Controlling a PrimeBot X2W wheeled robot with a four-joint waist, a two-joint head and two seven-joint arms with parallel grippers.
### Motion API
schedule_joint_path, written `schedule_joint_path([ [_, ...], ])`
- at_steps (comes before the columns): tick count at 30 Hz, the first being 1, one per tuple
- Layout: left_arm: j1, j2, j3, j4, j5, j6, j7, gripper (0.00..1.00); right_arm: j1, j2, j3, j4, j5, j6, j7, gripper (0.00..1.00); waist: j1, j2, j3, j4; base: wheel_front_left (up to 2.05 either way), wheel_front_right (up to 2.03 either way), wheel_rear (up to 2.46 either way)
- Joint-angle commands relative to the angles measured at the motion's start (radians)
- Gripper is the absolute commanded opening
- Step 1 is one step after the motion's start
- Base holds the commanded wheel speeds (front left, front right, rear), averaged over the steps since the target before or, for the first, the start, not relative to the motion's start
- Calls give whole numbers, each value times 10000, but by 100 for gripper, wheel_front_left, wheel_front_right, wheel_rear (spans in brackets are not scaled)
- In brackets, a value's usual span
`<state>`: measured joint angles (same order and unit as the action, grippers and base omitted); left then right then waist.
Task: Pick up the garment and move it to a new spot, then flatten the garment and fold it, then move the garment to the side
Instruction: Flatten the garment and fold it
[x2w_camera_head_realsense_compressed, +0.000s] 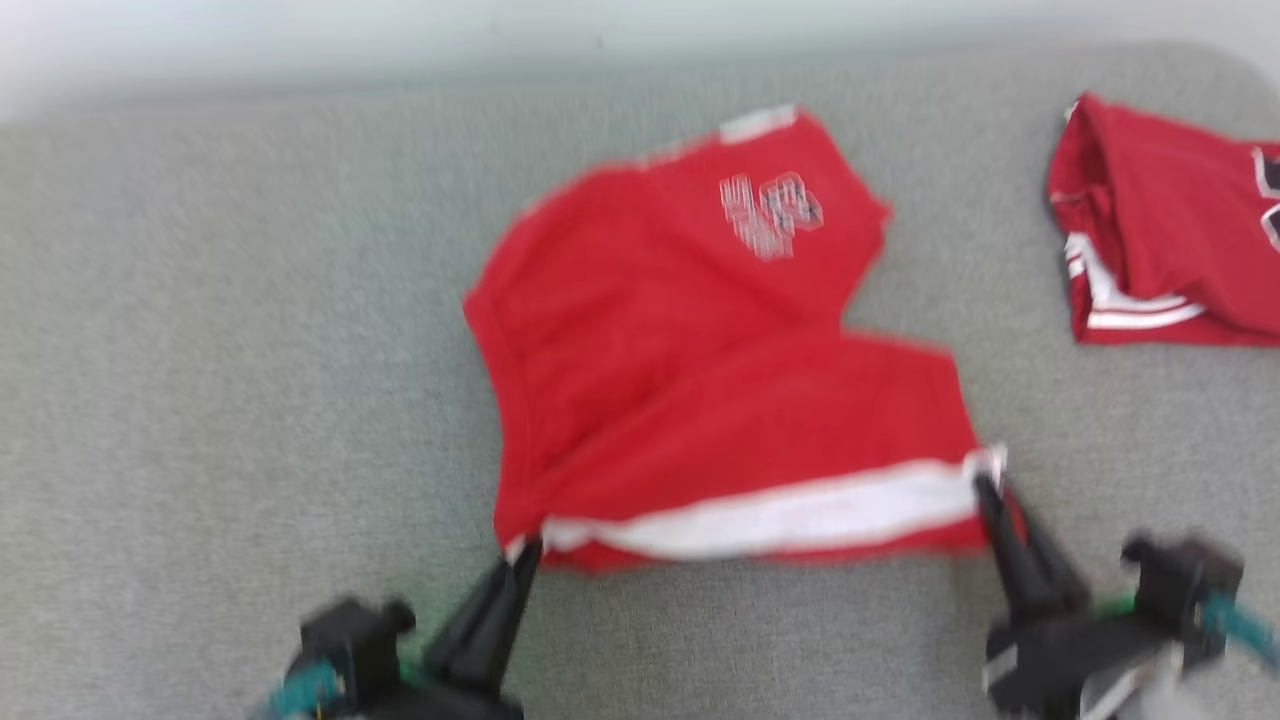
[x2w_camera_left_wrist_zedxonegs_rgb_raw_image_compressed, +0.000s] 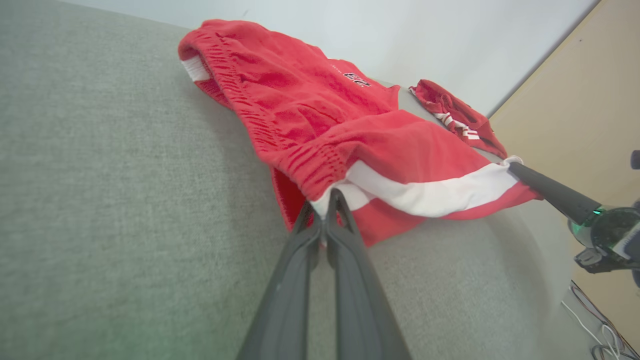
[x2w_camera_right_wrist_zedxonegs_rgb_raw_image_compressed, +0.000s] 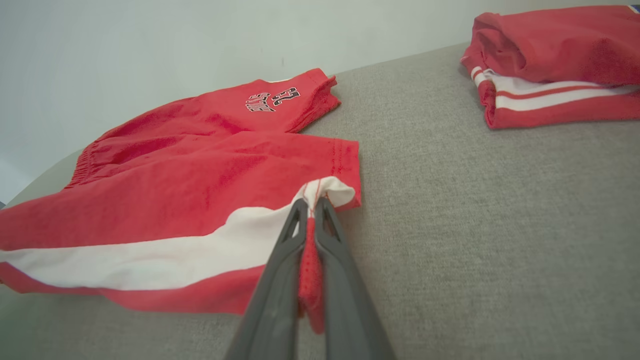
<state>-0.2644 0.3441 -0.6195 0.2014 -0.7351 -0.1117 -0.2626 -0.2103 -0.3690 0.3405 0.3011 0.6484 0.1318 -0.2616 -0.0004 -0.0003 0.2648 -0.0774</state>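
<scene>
— Asking first about the red fabric shorts with a white side band (x2w_camera_head_realsense_compressed: 700, 370): lying which way from the claws?

— Straight ahead of both, toward the far edge of the grey woven cloth surface (x2w_camera_head_realsense_compressed: 200, 400), roughly midway between its left and right edges. Waistband at the left, the two legs pointing to the right.

— And the long axis of the held part?

— Along the white band, left to right, nearly parallel with the near edge. Stretched quite straight between the two grips.

— State of the claws?

— Left claw of two long dark fingers (x2w_camera_head_realsense_compressed: 525, 555): closed tight on the waistband end of the band. Right claw of the same build (x2w_camera_head_realsense_compressed: 985, 485): closed tight on the leg-hem end, with a fold of red cloth between the fingers.

— Nearer arm?

— Neither; each at its own corner. Probably a move for both together, either laying the near side flat or carrying it toward the far edge. Hard to say which.

— Look of the shorts?

— Soft, a little wrinkled, gathered at the elastic. Seemingly raised slightly off the surface on the near side; resting flat at the far leg with the printed number. Not yet folded neatly.

— Anything to avoid?

— Second red garment with white stripes (x2w_camera_head_realsense_compressed: 1160, 230), folded, near the far right corner, well apart.
</scene>
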Motion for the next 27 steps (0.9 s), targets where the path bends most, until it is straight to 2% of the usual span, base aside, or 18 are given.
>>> schedule_joint_path([
  [1, 334, -43, 46, -40, 143, -10, -26, 0, 378, 49, -41, -95, -8, -30, -39, 0, 4, 3, -748, 127, 0, 0, 0],
  [8, 1824, -23, 316, -267, 533, -101, -27, 0, 2648, 291, -457, -1015, -174, -30, 17, 0, 4, 3, -1452, 267, 0, 0, 0],
  [13, 2093, -130, 419, -363, 697, -155, -25, 0, 3395, 487, -1166, -1529, -377, -30, 262, 0, 4, 3, -1513, 340, 0, 0, 0],
  [20, 1553, -349, 256, -338, 899, -203, -27, 0, 2874, 431, -1641, -1967, -640, -30, 711, 0, 4, 3, -1496, 515, 0, 0, 0],
  [27, 286, -422, -89, -82, 782, -186, -22, 0, 1118, 166, -1784, -1481, -438, -30, 1201, 0, 4, 3, -1171, 760, 0, 0, 0],
])
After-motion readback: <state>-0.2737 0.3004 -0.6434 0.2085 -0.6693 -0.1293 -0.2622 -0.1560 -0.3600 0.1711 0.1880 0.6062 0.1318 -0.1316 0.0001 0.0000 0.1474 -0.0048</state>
